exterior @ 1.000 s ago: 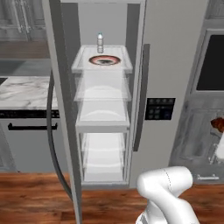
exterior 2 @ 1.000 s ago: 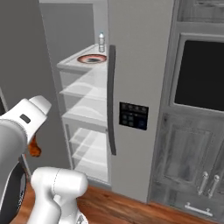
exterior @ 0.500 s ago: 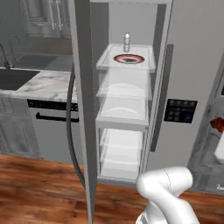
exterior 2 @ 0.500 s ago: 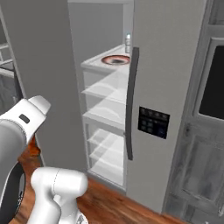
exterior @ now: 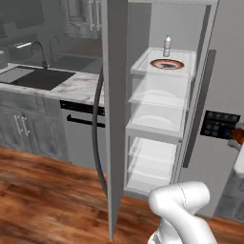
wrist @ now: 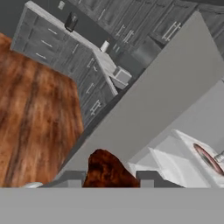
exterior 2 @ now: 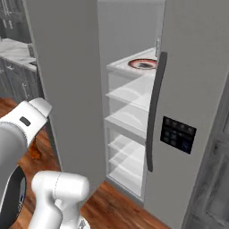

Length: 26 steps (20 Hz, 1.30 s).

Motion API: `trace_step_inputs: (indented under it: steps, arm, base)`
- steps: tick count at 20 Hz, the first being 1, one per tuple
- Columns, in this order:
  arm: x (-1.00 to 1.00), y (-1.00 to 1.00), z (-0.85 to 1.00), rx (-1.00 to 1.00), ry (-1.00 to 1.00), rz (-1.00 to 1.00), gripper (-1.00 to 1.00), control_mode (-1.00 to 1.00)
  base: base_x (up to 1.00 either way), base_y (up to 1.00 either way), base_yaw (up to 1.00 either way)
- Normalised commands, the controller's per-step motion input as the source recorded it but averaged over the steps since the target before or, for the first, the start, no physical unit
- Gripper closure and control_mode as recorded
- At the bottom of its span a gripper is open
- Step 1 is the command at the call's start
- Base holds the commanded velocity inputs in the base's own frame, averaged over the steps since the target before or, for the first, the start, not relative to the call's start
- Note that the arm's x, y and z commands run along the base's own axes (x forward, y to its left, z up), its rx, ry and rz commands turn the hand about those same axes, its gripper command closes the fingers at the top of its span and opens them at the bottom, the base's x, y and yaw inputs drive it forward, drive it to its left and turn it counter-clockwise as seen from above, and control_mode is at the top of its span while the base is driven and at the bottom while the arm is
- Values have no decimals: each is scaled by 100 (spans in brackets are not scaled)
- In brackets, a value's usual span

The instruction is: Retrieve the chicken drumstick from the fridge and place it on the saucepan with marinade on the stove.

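Gripping the chicken drumstick between its tips, the hand sits left of the open fridge (stove unseen, so direction unknown).

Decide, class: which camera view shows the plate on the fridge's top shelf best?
The left base view: the plate faces the camera, its whole rim visible beside a small bottle. In the right base view the fridge's closed door cuts off part of it. The hand view catches it only aslant, at the picture's right edge.
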Motion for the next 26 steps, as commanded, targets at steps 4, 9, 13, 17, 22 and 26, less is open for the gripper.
trace_step_inputs:
  steps: [4,9,13,17,22,26]
  arm:
    - [0,0,0,0,0,0,100,100]
    - [0,0,0,0,0,0,100,100]
    - [0,0,0,0,0,0,100,100]
    - [0,0,0,0,0,0,100,100]
    - [0,0,0,0,0,0,100,100]
    - [0,0,0,0,0,0,100,100]
  base:
    - [0,0,33]
    - [0,0,32]
    - [0,0,33]
    - [0,0,33]
    - [0,0,34]
    - [0,0,34]
